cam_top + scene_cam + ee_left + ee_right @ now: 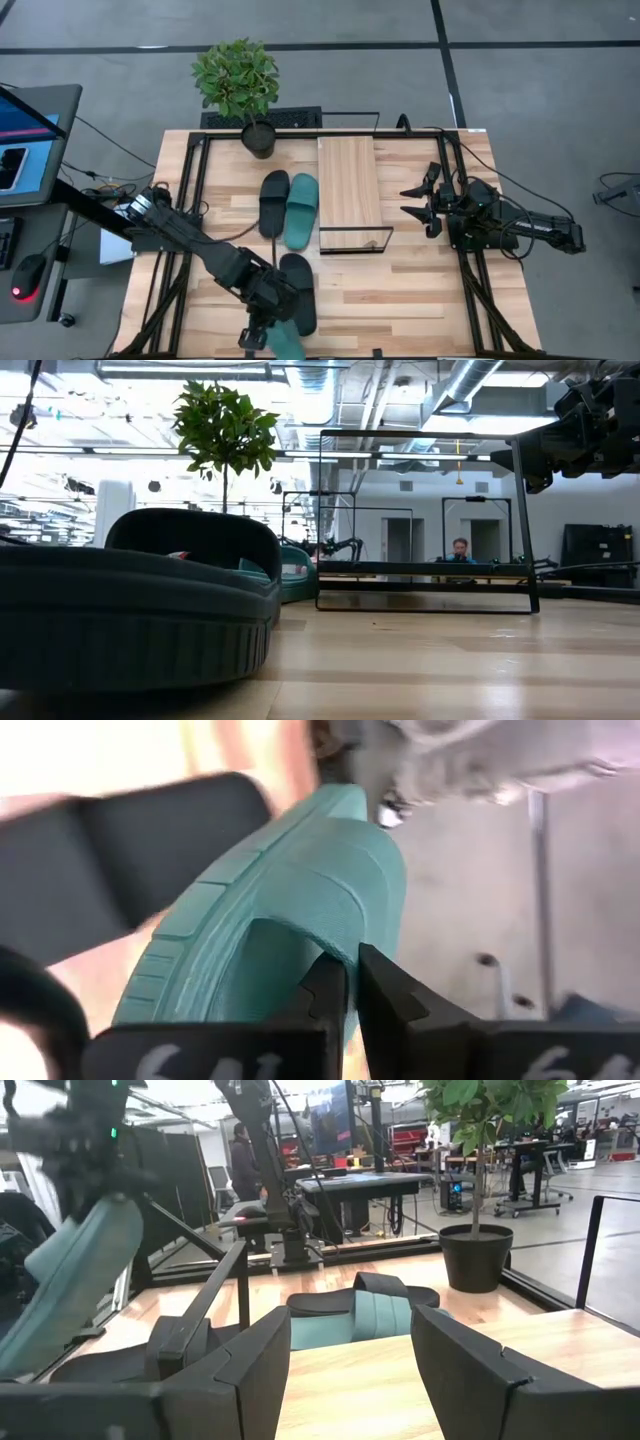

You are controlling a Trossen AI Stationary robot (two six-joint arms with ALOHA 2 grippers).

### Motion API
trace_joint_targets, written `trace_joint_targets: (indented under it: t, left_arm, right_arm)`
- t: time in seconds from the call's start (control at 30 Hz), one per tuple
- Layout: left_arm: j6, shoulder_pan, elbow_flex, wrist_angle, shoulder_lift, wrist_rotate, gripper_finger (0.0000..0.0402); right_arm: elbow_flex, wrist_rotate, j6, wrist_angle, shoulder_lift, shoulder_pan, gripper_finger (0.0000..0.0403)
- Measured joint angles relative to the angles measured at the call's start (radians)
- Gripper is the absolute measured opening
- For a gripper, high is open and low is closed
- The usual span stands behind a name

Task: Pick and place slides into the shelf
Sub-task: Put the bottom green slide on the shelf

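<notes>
The left gripper [262, 335] is at the near edge of the table [420, 290], its fingers [325, 995] clamped on the rim of a teal slide [290, 910]. From above, that teal slide [285, 340] is at the table's front edge, partly under the gripper. From the right wrist camera it hangs tilted above the table surface [60, 1285]. A black slide [298, 290] lies just beside it on the table and fills the near foreground at table height [130, 610].

A second pair, one black slide [274, 200] and one teal slide [301, 210], lies side by side near the table's centre, just left of the shelf [350, 180]. The shelf's wood board carries nothing. A potted plant [240, 85] stands at the far edge.

The right gripper [420, 200] waits on the right of the shelf, fingers [250, 1370] spread apart and holding nothing. A person [243, 1165] stands in the background beyond the table.
</notes>
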Motion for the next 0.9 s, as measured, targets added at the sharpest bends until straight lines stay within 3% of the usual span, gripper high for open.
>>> trace_joint_targets:
  t: [0.2, 0.4, 0.6, 0.9]
  left_arm:
    - [-0.048, 0.000, 0.207, -0.259, 0.000, -0.162, 0.0000]
    - [-0.109, -0.018, 0.409, -0.460, 0.000, -0.240, 0.0000]
    - [-0.122, -0.038, 0.570, -0.459, -0.029, -0.405, 0.0000]
    - [-0.095, -0.037, 0.562, -0.456, -0.131, -0.746, 0.0000]
  right_arm:
    - [0.000, 0.000, 0.000, 0.000, 0.000, 0.000, 0.0201]
    - [0.000, 0.000, 0.000, 0.000, 0.000, 0.000, 0.0201]
    - [0.000, 0.000, 0.000, 0.000, 0.000, 0.000, 0.0201]
    - [0.000, 0.000, 0.000, 0.000, 0.000, 0.000, 0.0201]
